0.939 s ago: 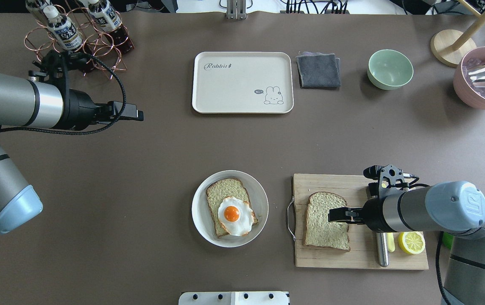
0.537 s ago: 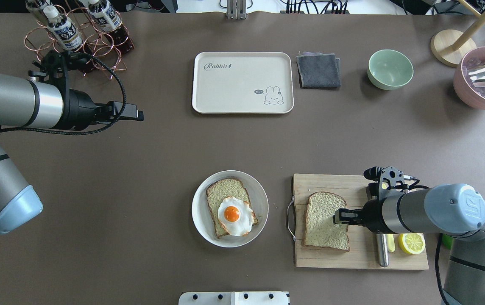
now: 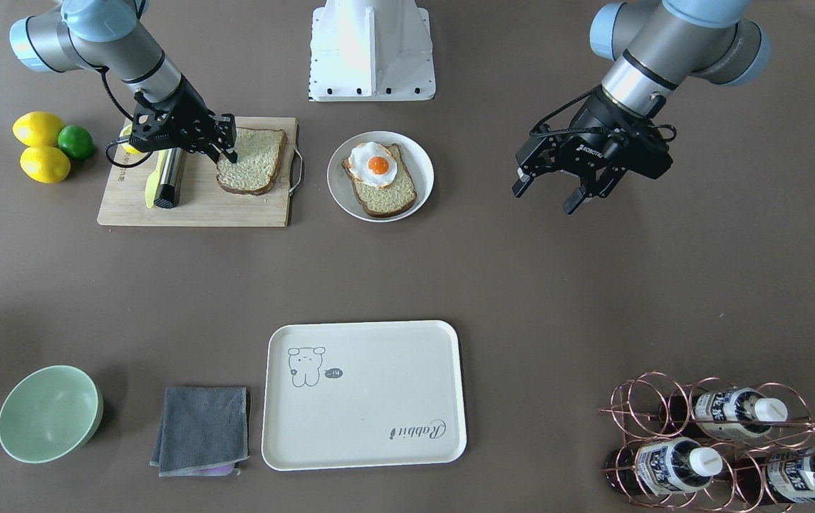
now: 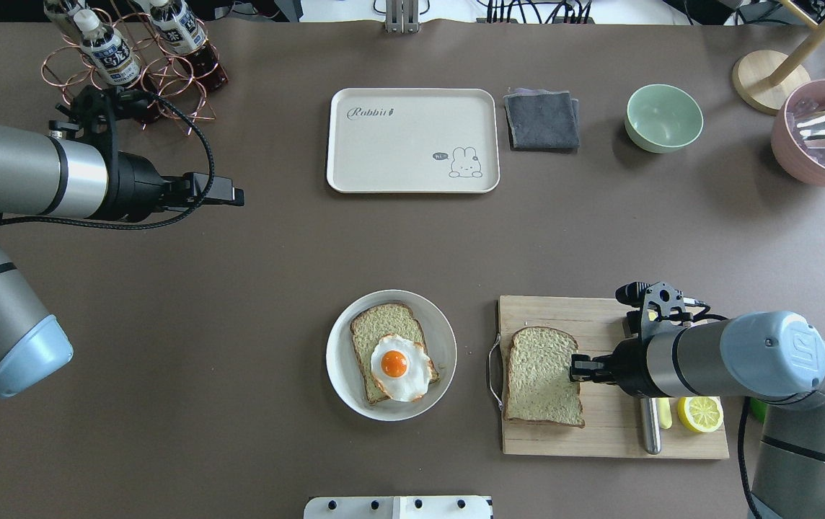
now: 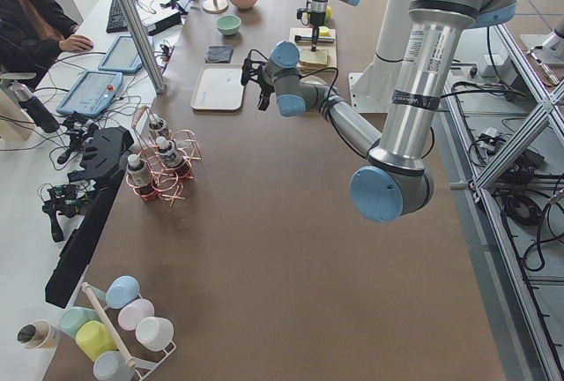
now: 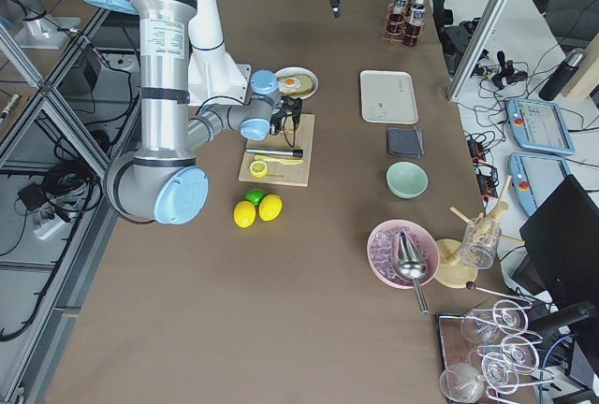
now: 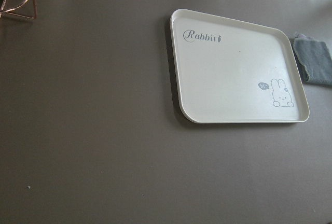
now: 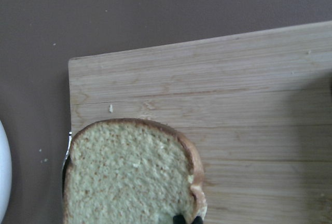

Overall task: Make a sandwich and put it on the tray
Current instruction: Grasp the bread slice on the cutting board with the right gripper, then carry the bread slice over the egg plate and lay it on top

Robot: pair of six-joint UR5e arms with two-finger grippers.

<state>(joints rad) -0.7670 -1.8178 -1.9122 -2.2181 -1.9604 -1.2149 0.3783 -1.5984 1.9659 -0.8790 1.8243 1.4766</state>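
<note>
Close to my base, on the wooden cutting board (image 4: 614, 432), my right gripper (image 4: 572, 367) is clamped on the right-hand edge of the loose slice (image 4: 539, 375). Its fingertips straddle the crust, though my wrist view catches only their tips, so the hold looks firm rather than certain. Just beside the board, the round white plate (image 4: 340, 375) carries the other slice (image 4: 373, 331) with the fried egg (image 4: 399, 366) lying on top. Off to my left, my left gripper (image 3: 544, 199) hangs above the table with its fingers spread apart. Farthest out lies the cream tray (image 4: 398, 144), well apart from plate and board.
</note>
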